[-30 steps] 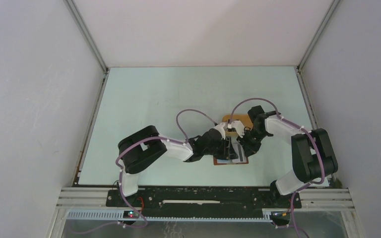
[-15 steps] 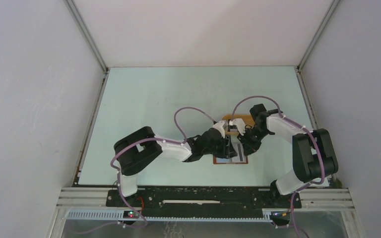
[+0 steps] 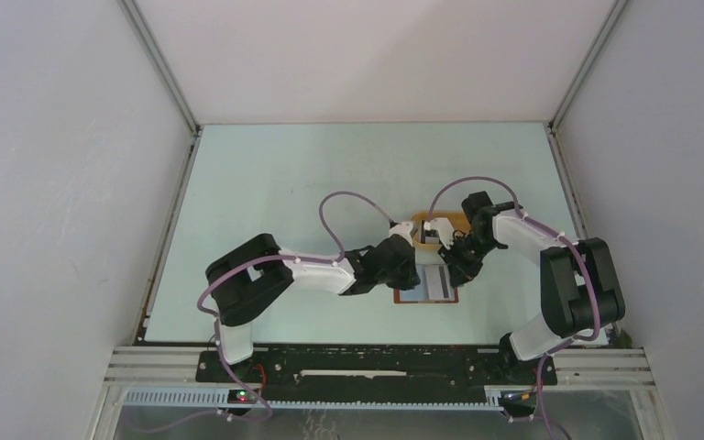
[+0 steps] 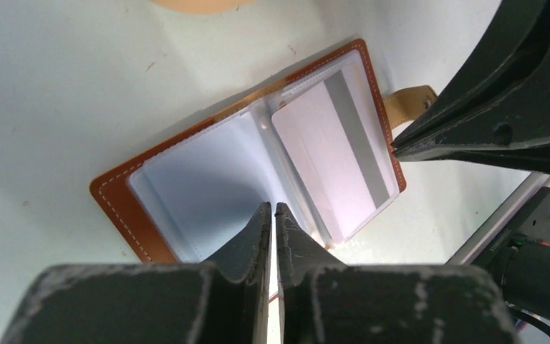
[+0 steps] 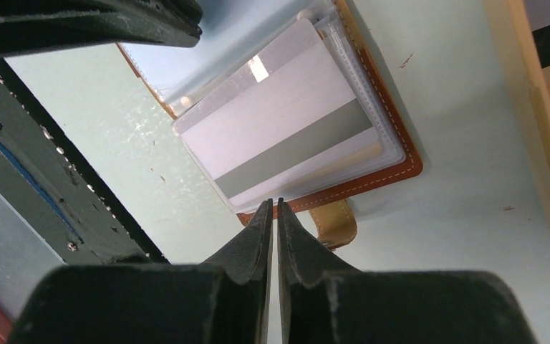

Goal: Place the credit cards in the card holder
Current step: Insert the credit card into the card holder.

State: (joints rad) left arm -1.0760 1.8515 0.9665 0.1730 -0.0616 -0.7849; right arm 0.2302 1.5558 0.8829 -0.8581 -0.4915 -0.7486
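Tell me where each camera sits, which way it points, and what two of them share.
Top external: fixed above and behind the bases, looking down on the table; left arm and right arm show whole, meeting over the open card holder.
Left wrist: on the left arm, looking down past its shut jaws at the holder; right arm's jaws at the right edge.
Right wrist: on the right arm, looking past its shut jaws at the striped credit card; left jaws top-left.
Shared: both wrist views show that card and holder.

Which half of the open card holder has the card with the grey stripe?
The half of the card holder next to the tan strap: a white card with a grey stripe lies there. The other half shows only pale sleeves, no stripe.
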